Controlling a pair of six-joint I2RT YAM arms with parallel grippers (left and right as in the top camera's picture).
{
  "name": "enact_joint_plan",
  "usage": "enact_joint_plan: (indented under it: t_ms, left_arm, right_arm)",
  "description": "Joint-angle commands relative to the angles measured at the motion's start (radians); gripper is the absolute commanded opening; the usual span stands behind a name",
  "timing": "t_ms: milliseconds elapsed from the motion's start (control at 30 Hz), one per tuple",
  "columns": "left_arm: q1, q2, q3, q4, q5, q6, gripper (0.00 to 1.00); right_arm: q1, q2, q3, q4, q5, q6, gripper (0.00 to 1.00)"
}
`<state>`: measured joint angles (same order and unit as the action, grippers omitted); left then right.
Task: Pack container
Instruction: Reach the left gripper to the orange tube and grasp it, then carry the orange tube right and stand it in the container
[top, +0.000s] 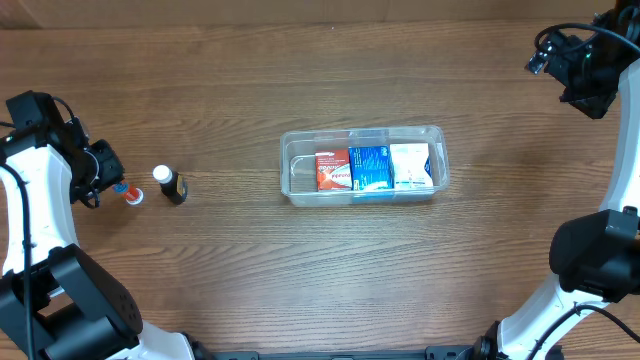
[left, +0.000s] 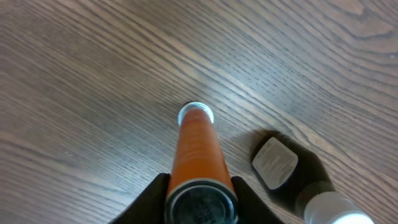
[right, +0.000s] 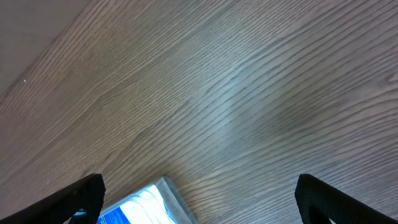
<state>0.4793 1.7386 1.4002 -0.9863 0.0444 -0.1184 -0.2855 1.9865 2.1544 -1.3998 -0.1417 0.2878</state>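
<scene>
The clear plastic container (top: 296, 190) sits at the table's middle and holds a red box (top: 333, 170), a blue box (top: 370, 168) and a white box (top: 410, 165) side by side. Its left end is bare. My left gripper (top: 108, 183) is at the far left, shut on a small orange tube (left: 198, 146) with a blue cap, whose lower end touches or nearly touches the table. A dark bottle (top: 173, 185) with a white cap stands just right of it, also in the left wrist view (left: 292, 177). My right gripper (right: 202, 194) is open and empty, high at the far right (top: 570, 70).
A corner of the container with the blue box shows at the bottom of the right wrist view (right: 149, 202). The wooden table's far edge (top: 300, 22) runs along the top of the overhead view.
</scene>
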Motion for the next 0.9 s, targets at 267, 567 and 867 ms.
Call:
enact_joint_plan:
  t_ms: [267,567,867]
  left_arm:
    - [-0.096,-0.003,0.593,-0.482,0.061,0.036,0.04]
    - [-0.648,0.007,0.813,-0.567,0.154,0.019,0.04]
    - [-0.977,0.173,0.693,-0.512,-0.057,-0.002,0.04]
  right_arm:
    - [0.002,-0.032,0.023,0.003,0.002,0.000,1.00]
    - [0.002,-0.032,0.023,0.003,0.002,0.000,1.00]
    - [0.002,-0.032,0.023,0.003,0.002,0.000,1.00]
